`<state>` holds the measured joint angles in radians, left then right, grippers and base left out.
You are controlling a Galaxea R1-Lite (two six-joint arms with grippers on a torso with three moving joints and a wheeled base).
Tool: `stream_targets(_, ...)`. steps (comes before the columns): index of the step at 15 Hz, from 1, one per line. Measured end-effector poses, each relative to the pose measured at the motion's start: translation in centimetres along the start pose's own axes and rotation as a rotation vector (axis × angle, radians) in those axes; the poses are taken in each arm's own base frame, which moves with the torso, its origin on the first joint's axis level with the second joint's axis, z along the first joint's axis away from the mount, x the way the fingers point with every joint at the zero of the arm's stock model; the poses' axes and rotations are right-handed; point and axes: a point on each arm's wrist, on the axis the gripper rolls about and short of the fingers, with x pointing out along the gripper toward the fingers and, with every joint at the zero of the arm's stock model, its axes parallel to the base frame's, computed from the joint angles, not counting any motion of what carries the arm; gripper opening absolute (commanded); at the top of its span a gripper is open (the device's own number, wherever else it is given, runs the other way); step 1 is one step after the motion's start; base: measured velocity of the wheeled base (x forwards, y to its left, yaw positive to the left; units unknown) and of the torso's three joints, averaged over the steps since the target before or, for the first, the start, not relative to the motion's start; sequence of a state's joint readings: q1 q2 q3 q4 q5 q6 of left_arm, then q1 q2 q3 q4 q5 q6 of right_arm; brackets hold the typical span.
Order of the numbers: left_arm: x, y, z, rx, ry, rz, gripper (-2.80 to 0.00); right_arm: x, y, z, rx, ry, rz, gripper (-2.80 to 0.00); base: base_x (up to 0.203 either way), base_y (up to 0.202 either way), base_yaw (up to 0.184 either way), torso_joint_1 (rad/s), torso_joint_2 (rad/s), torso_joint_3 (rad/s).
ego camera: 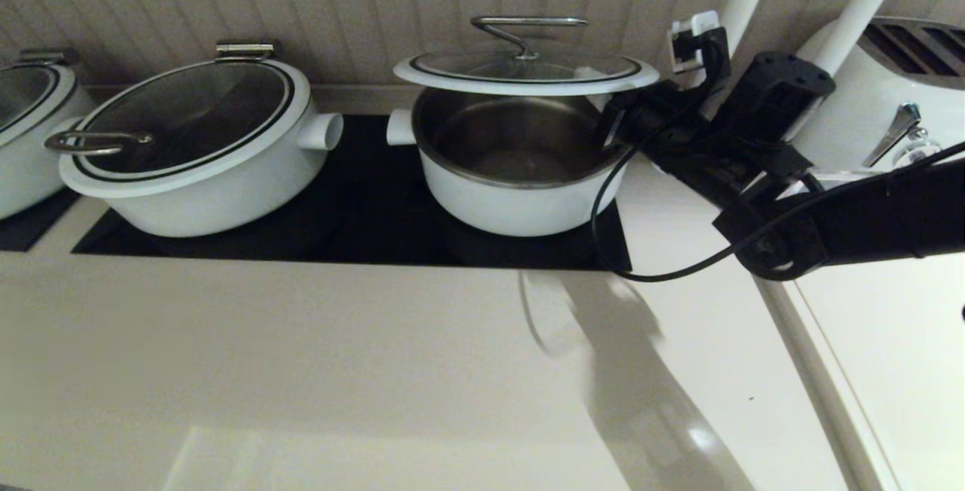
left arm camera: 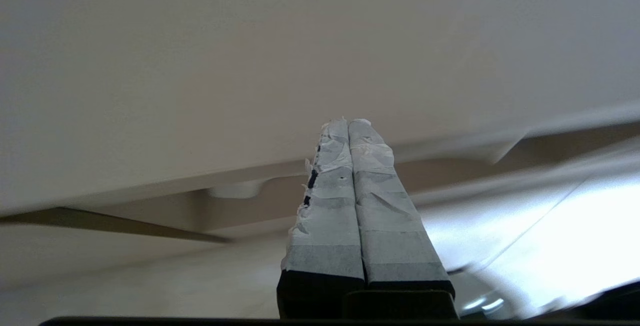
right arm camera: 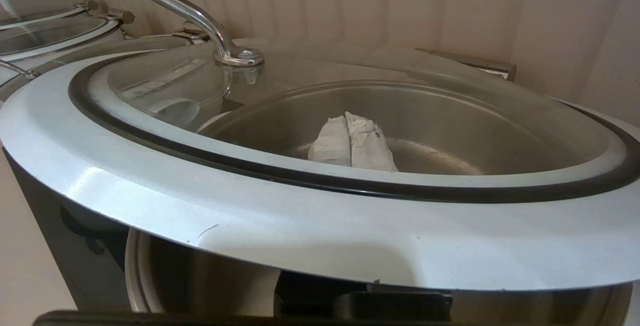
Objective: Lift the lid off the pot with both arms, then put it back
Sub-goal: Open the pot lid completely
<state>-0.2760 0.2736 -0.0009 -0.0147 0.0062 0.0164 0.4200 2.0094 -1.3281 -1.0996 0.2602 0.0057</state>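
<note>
The lid (ego camera: 528, 72), glass with a white rim and a steel bar handle (ego camera: 528, 27), is raised and roughly level above the white pot (ego camera: 520, 197), whose steel inside is open to view. My right gripper (ego camera: 614, 118) reaches in from the right under the lid's rim. In the right wrist view its taped fingertips (right arm camera: 350, 120) are pressed together below the glass of the lid (right arm camera: 300, 226), over the pot's inside (right arm camera: 475, 130). My left gripper (left arm camera: 348, 123) is shut and empty, out of the head view, before a plain pale surface.
A wider white pot (ego camera: 196, 151) with a loop-handled lid stands left on the black cooktop (ego camera: 362, 204). Another pot (ego camera: 30, 121) is at the far left. A white appliance (ego camera: 889, 99) is behind my right arm, and its cable (ego camera: 641, 265) hangs over the counter.
</note>
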Motion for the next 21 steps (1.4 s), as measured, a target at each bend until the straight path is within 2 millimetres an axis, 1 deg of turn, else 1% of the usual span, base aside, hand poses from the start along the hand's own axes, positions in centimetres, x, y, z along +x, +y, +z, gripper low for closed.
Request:
stream_targets(2, -0.05, -0.09, -0.22, 0.067, 0.032, -0.040, -2.80, 0.00, 0.00, 0.02, 0.000, -0.001, 0.000, -2.80, 0.000, 0.000, 0.000, 0.000, 0.00, 0.000)
stream_targets(8, -0.06, -0.10, -0.18, 0.045, 0.031, -0.044, -2.80, -0.07, -0.01, 0.21, 0.001, -0.002, 0.001, -2.80, 0.000, 0.000, 0.000, 0.000, 0.00, 0.000)
stream_targets(14, -0.05, -0.10, -0.16, 0.044, 0.031, -0.040, -2.80, -0.13, -0.44, 0.39, -0.005, -0.007, -0.004, -2.80, 0.000, 0.000, 0.000, 0.000, 0.00, 0.000)
stream_targets(21, 0.06, -0.11, -0.07, 0.000, 0.016, 0.104, -2.80, 0.08, -0.47, 0.78, -0.008, -0.020, -0.004, -2.80, 0.000, 0.000, 0.000, 0.000, 0.00, 0.000)
